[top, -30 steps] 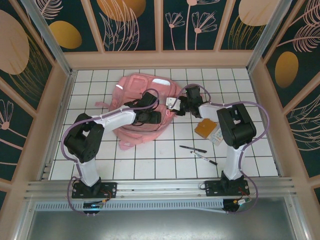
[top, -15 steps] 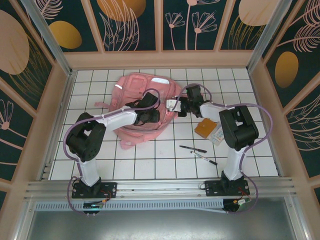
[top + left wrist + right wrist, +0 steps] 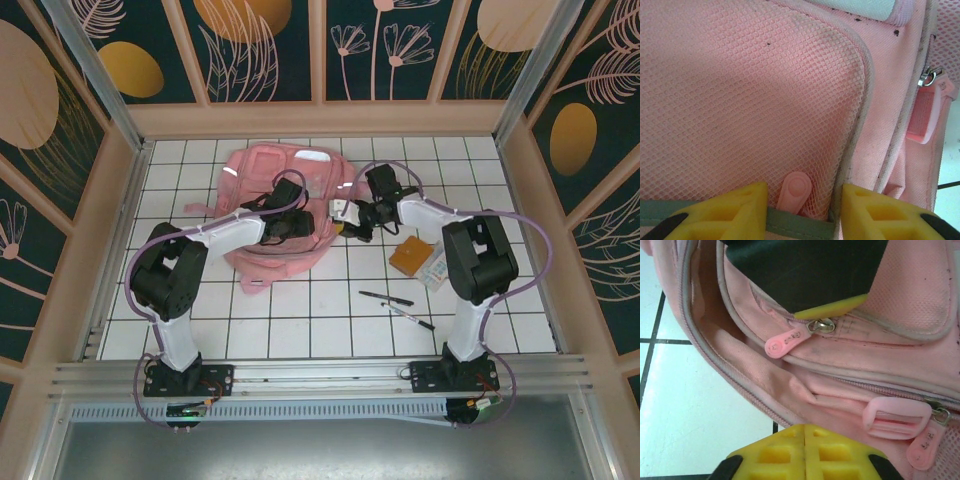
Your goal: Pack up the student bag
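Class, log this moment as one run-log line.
bag: on table | left gripper: open, at mesh | right gripper: shut, by zipper pulls | pens: unpacked, on table

Top view: left gripper (image 3: 288, 222) tips sit hidden over bag (image 3: 250, 165), jaw gap unreadable there. Wrist cams crop the bag; left fingers (image 3: 725, 210) and right fingers (image 3: 775, 452) cut by bottom edge. White item (image 3: 433, 270) too small to ID.

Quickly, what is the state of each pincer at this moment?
Left pincer: open, fingers apart over the mesh of the student bag.
Right pincer: shut, fingers pressed together.
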You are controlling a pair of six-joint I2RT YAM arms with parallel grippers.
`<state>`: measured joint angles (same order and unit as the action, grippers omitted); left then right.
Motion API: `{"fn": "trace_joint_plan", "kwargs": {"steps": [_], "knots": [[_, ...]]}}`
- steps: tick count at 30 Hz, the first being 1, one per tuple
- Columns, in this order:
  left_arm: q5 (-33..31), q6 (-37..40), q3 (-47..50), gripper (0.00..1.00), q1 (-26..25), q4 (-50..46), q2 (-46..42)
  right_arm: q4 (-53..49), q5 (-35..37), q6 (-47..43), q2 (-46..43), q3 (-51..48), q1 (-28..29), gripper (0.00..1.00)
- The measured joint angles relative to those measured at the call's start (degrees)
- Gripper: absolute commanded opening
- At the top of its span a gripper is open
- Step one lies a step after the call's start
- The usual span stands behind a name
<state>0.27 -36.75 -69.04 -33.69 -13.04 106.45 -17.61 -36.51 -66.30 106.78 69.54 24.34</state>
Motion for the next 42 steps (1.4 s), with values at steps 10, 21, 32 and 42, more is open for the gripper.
{"fn": "trace_joint_plan", "kwargs": {"steps": [10,21,32,42], "knots": [[1.7,0.0,0.3,0.36,0.3,0.7,0.0,11.0,-0.1,8.1,0.5,2.0,-7.3,0.45],[2.3,0.1,1.0,0.36,0.6,1.5,-0.3,4.8,-3.0,6.2,9.9,10.7,-5.6,0.52],[2.3,0.0,1.2,0.35,0.6,1.9,-0.3,4.0,0.3,5.5,12.8,10.7,-3.4,0.25],[2.3,0.0,2.2,0.35,0.6,3.0,-0.8,3.7,2.6,4.6,12.6,11.2,-3.1,0.0]]}}
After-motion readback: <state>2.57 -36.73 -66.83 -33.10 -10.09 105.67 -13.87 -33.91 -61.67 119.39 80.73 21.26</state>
